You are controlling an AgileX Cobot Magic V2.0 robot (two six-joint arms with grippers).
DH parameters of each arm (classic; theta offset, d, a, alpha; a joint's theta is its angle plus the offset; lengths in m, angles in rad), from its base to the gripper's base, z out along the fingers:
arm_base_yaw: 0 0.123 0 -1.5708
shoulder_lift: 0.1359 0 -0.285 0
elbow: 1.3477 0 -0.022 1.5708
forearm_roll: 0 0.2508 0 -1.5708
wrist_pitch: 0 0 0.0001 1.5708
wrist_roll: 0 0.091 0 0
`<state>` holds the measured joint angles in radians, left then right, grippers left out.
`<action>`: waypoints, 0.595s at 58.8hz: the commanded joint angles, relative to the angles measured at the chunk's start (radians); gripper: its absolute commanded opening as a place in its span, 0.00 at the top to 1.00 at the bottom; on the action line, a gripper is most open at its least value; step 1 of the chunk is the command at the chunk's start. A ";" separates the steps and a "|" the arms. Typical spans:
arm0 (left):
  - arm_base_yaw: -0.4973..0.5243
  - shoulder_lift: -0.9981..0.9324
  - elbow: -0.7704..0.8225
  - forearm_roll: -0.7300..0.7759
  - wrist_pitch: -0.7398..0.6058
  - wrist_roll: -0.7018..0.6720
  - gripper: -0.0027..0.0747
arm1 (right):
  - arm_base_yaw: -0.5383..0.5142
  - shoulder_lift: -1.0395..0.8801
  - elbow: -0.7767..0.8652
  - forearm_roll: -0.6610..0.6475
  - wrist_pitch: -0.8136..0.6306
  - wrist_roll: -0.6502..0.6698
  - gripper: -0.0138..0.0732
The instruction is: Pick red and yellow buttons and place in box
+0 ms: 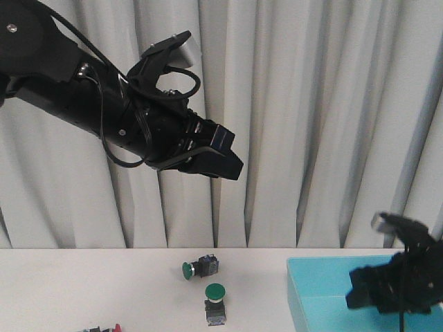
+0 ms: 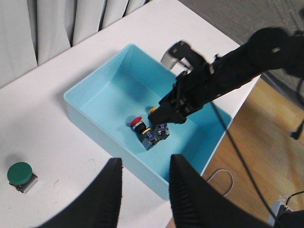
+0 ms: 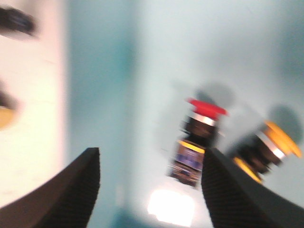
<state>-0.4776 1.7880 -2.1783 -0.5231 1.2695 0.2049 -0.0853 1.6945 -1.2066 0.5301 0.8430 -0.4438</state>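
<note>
While its jaws stand wide apart and hold nothing, the right gripper (image 3: 149, 190) moves fast over the turquoise box (image 2: 90, 121), well above the red button (image 2: 137, 123) and yellow button (image 2: 154, 110) lying close together on the box floor. Both look delivered, so the sound move is to keep clear of the walls without nudging either. The left gripper (image 2: 143, 190), also open and empty, hovers high. Two green buttons (image 1: 215, 293) sit on the white table (image 1: 83, 283) before a pleated curtain (image 1: 311, 124).
</note>
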 commanded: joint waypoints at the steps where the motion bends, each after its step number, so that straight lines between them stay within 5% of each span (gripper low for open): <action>1: 0.001 -0.051 -0.030 -0.034 -0.014 0.001 0.67 | -0.004 -0.125 -0.032 0.181 0.034 -0.148 0.46; 14: 0.000 -0.051 -0.030 0.028 -0.014 0.006 0.81 | -0.004 -0.360 0.053 0.495 0.045 -0.458 0.86; 24: 0.000 -0.051 -0.027 0.039 -0.014 0.006 0.97 | -0.004 -0.555 0.223 0.668 0.008 -0.648 0.85; 35: -0.013 -0.051 -0.026 0.036 -0.014 0.008 0.98 | -0.005 -0.772 0.415 0.744 -0.086 -0.792 0.85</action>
<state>-0.4786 1.7880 -2.1783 -0.4568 1.2695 0.2130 -0.0853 1.0089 -0.8261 1.1938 0.8185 -1.1693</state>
